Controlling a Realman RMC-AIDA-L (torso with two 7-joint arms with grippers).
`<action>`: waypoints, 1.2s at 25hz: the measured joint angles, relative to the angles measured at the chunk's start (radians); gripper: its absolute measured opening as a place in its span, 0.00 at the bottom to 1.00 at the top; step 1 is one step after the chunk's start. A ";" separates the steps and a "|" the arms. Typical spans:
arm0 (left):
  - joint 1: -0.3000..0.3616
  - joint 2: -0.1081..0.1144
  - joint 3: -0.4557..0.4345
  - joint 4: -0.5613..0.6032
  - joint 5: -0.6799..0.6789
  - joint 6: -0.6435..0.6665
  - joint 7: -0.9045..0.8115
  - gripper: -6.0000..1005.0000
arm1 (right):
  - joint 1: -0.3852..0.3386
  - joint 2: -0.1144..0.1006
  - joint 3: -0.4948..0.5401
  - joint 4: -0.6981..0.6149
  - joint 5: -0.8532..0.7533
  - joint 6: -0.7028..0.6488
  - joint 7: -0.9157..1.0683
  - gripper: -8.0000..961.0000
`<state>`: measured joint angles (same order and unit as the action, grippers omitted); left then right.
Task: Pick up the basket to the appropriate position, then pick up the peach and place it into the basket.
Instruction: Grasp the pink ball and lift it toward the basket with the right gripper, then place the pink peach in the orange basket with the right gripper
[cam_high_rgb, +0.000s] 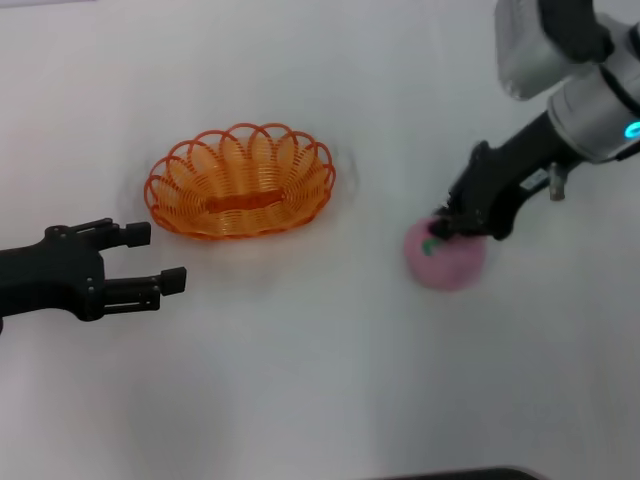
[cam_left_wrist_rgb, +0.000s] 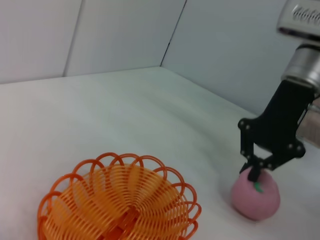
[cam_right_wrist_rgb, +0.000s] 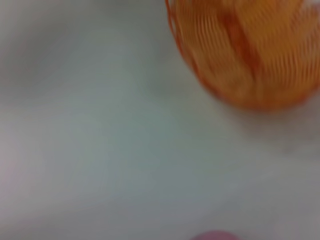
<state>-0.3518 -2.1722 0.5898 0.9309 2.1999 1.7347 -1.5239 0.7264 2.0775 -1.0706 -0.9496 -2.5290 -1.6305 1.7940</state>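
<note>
R gripper (cam_high_rgb: 441, 228) sits narrow atop peach (cam_high_rgb: 447, 262); round, prob slippery, so grab across middle. L gripper (cam_high_rgb: 150, 258) wide, idle by basket (cam_high_rgb: 240, 181).

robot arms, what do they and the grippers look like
Both grippers are matte black with angular, blocky fingers. The left gripper has two long prongs ending in squared tips. The right gripper hangs from a black linkage bracket on a silver-grey cylindrical arm carrying a small cyan light.
</note>
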 joint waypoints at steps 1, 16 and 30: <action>0.001 0.000 0.000 0.000 0.000 0.000 0.000 0.88 | -0.002 -0.002 0.029 -0.007 0.040 -0.011 -0.021 0.06; 0.006 0.000 -0.001 0.002 0.001 0.007 -0.004 0.88 | 0.033 0.015 0.082 0.246 0.670 0.233 -0.274 0.10; 0.010 -0.001 -0.004 0.000 0.001 0.008 -0.004 0.88 | 0.023 0.010 0.052 0.312 0.706 0.279 -0.318 0.64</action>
<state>-0.3414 -2.1737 0.5856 0.9310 2.2008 1.7426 -1.5279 0.7497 2.0879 -1.0186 -0.6376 -1.8229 -1.3510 1.4762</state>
